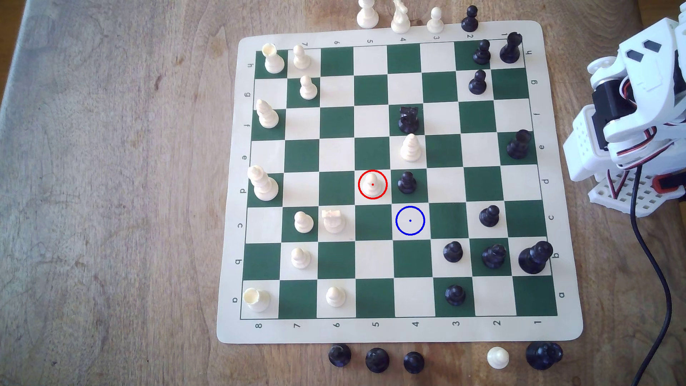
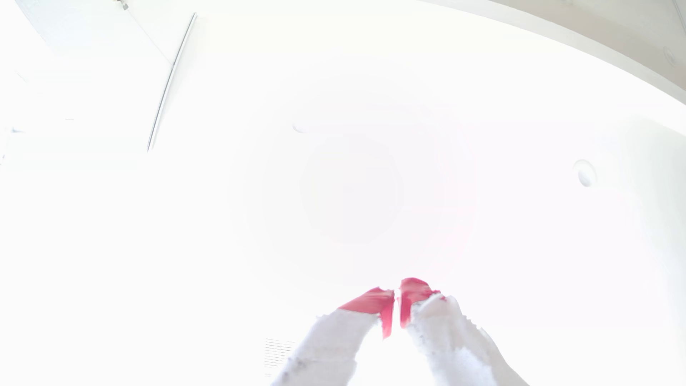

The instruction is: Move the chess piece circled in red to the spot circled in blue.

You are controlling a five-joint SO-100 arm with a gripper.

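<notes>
Task not started, judging by layout. Cream pawn (image 1: 372,184) upright on its red-ringed cream square, mid-board, untouched. Blue-ringed spot (image 1: 410,220) bare: cream square one row nearer the camera and one file toward the exterior view's right, i.e. diagonal neighbour of pawn's square.

Neighbours to mind: black pawn (image 1: 407,182) just beside the cream pawn on the exterior view's right, directly above the spot in that view. Cream bishop (image 1: 410,148) one square further up the same file, black knight (image 1: 408,119) beyond that. Cream knight (image 1: 333,220) in the spot's row, two squares toward the exterior view's left.

Arm (image 1: 631,122) folded at the exterior view's right edge, off the board (image 1: 401,330), well apart from the pawn. Black cable (image 1: 647,252) trailing down over the wooden surface (image 1: 111,185).

Claw (image 2: 396,297) in wrist view: red-tipped fingers (image 2: 371,300) nearly together, thin slit between, nothing held. Camera aimed upward at a washed-out bright ceiling, so no board in that view.

Left to do, prob. everything: reach across, open claw, come down over pawn head, grip, lift clear, shift diagonally, set on spot, release. Main risk as judged: clipping the black pawn next door on approach or during the shift, given tight spacing.
</notes>
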